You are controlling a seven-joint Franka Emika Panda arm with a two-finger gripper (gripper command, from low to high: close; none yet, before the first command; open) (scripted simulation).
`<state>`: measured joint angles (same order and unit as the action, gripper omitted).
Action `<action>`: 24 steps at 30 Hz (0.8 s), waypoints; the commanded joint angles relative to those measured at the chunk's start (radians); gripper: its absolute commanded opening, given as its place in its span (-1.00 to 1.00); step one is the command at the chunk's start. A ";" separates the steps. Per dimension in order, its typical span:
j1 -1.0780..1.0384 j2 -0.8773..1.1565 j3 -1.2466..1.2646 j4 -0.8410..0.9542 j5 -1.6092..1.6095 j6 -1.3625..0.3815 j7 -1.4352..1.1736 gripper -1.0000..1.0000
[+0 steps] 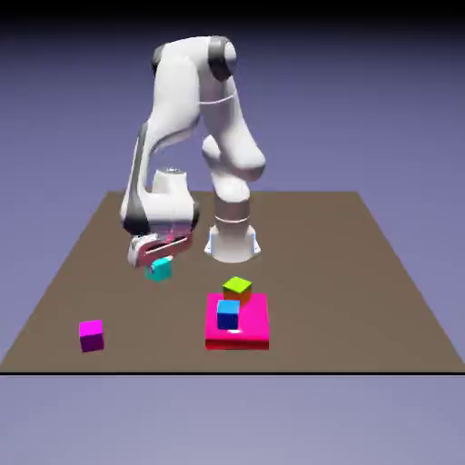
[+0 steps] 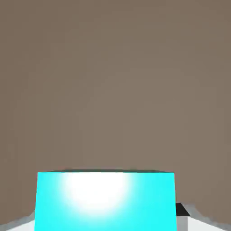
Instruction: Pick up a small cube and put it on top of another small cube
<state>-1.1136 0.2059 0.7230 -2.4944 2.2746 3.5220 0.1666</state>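
We find the fingers [image 1: 160,262] closed on the cyan cube [image 1: 161,269]. In the hand view this cube [image 2: 104,200] fills the lower middle, bright across its facing side, and hides most of the fingers; only a grey tip [image 2: 182,216] shows at its right edge. Behind it we see nothing but plain brown surface [image 2: 115,81].

In the exterior view, the hand sits low over the surface [image 1: 363,272], toward that view's left, with the cyan cube at its lower end. Whether the cube touches the surface or hangs just above it, we cannot tell.

Toward the exterior view's right of the hand lies a flat red-pink block [image 1: 250,329]. A blue cube [image 1: 227,314] stands on it. A green cube [image 1: 237,289] with an orange side sits at the block's far edge; whether it rests on the block or just behind it is unclear.

A magenta cube [image 1: 91,335] stands alone near the front left corner, well apart from the others.
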 commanded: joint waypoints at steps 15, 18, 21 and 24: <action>-0.544 -0.287 0.416 0.132 -0.397 -0.444 -0.495 -1.00; -0.652 -0.344 0.499 0.159 -0.476 -0.533 -0.594 -1.00; -0.761 -0.401 0.582 0.185 -0.556 -0.622 -0.693 -1.00; -0.870 -0.459 0.666 0.212 -0.635 -0.711 -0.792 -1.00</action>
<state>-1.9832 -0.2529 1.3884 -2.2829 1.6397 2.8098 -0.6251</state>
